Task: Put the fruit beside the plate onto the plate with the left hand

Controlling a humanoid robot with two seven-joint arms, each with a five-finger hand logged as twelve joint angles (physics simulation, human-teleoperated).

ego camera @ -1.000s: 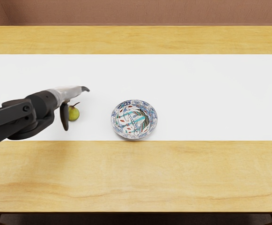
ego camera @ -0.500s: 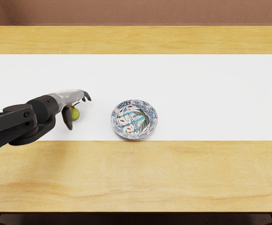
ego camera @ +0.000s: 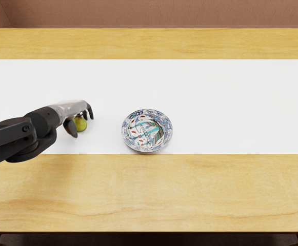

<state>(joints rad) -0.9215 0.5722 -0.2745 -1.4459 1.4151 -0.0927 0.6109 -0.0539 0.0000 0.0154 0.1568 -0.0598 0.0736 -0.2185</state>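
Note:
A small green pear-like fruit (ego camera: 80,124) lies on the white table runner, left of the patterned plate (ego camera: 146,130). My left hand (ego camera: 80,118) reaches in from the left edge and sits right over the fruit. Its dark fingers (ego camera: 88,110) curl down around the fruit's far side and the thumb (ego camera: 72,128) hooks in on the near side. The fruit still rests on the runner, partly covered by the hand. The plate holds nothing. My right arm does not show.
The white runner (ego camera: 215,102) crosses the wooden table (ego camera: 149,195) from left to right. Bare wood lies in front of and behind it. A brown wall edge runs along the top of the view.
The left hand's fingers have curled down from a stretched pose to wrap around the fruit, and the thumb has drawn in. The fruit and plate have stayed in place.

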